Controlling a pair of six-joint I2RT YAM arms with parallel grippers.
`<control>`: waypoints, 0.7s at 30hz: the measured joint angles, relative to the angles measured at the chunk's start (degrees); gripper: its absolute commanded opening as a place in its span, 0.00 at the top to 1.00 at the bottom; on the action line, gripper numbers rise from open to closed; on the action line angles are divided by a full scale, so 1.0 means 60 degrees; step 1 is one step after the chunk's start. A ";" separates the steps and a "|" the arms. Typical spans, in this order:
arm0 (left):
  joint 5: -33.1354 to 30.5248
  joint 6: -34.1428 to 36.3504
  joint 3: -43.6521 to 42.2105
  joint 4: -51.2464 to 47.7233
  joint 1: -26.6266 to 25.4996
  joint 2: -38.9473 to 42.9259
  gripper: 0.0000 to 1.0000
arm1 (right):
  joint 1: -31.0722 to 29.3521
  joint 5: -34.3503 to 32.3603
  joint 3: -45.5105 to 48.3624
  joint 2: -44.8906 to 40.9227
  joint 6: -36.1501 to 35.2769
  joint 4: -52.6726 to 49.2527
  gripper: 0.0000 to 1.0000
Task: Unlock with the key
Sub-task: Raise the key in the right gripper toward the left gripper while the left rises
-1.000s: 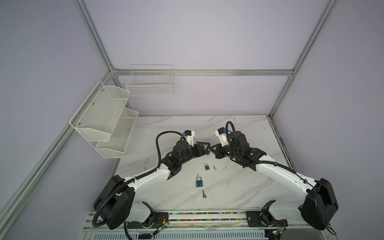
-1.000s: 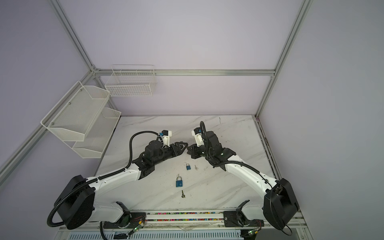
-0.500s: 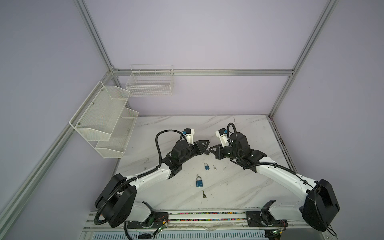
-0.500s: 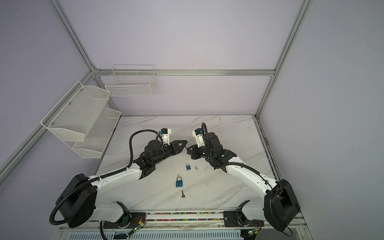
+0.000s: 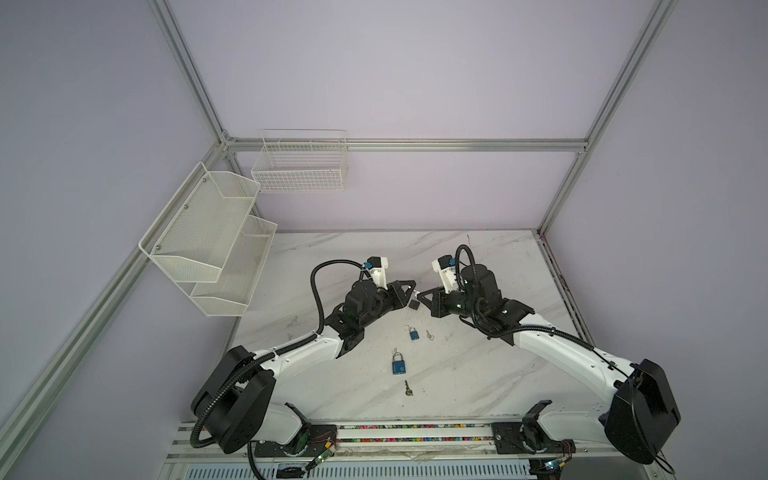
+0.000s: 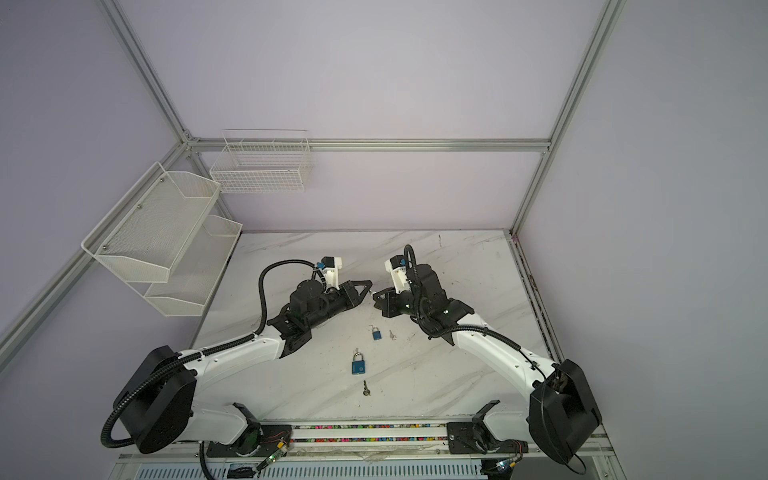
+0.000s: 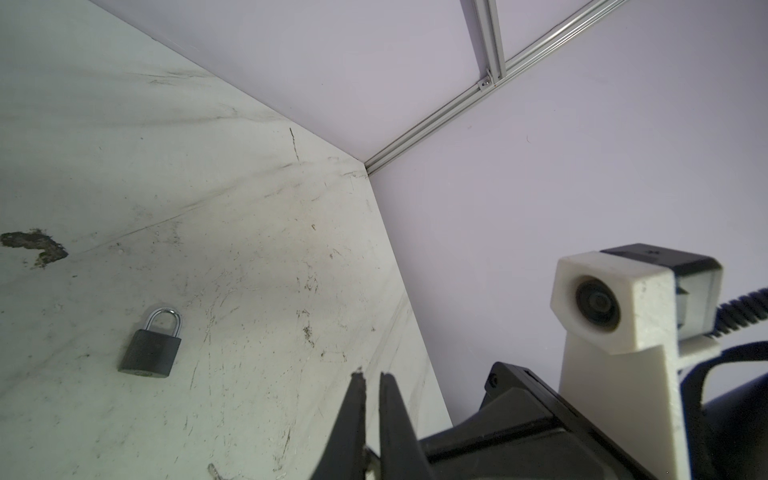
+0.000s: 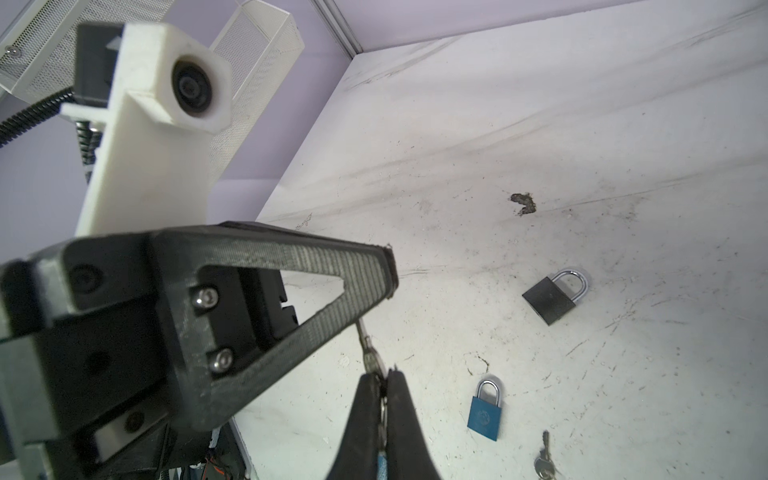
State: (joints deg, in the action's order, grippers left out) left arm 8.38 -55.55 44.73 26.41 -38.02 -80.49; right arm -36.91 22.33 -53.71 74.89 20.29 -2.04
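A small silver key [image 8: 369, 351] is pinched by its head in my right gripper [image 8: 385, 372], which is shut on it. The key's blade points away and runs in between the fingers of my left gripper [image 8: 390, 272]. In the left wrist view my left gripper [image 7: 372, 376] is shut to a thin slit, with a pale sliver deep between the fingers. Both top views show the two grippers meeting tip to tip above the table, left [image 5: 411, 287] and right [image 5: 419, 296]. A black padlock [image 5: 414, 304] [image 7: 150, 351] [image 8: 549, 302] lies flat just below them.
On the marble table [image 5: 478, 374] lie a small blue padlock [image 5: 413, 333] with a silver key [image 5: 429, 334] beside it. Nearer the front lie a larger blue padlock [image 5: 397, 364] and a dark key [image 5: 408, 388]. White mesh shelves [image 5: 208, 245] and a wire basket [image 5: 299, 166] hang on the walls.
My left gripper's jaws have closed from about half open to shut. It has also edged up toward the right gripper's tip. The right gripper stays shut on the key.
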 measured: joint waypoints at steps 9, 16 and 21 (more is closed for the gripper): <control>0.0004 -0.0069 0.0000 0.0117 0.0000 0.0004 1.00 | 0.0000 -0.0076 0.0000 0.0000 0.0007 -0.0007 1.00; 0.0051 0.0066 0.0000 0.0299 -0.0004 0.0004 1.00 | 0.0011 -0.0146 0.0000 -0.0091 0.0113 -0.0029 0.71; 0.0470 0.0484 0.0000 0.0579 0.0022 0.0007 1.00 | 0.0288 0.0375 0.0015 -0.0200 0.0178 0.0229 0.61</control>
State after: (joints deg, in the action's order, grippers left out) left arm 11.20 -52.64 44.73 29.89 -37.89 -80.44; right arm -35.18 24.58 -53.63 73.69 21.37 -0.67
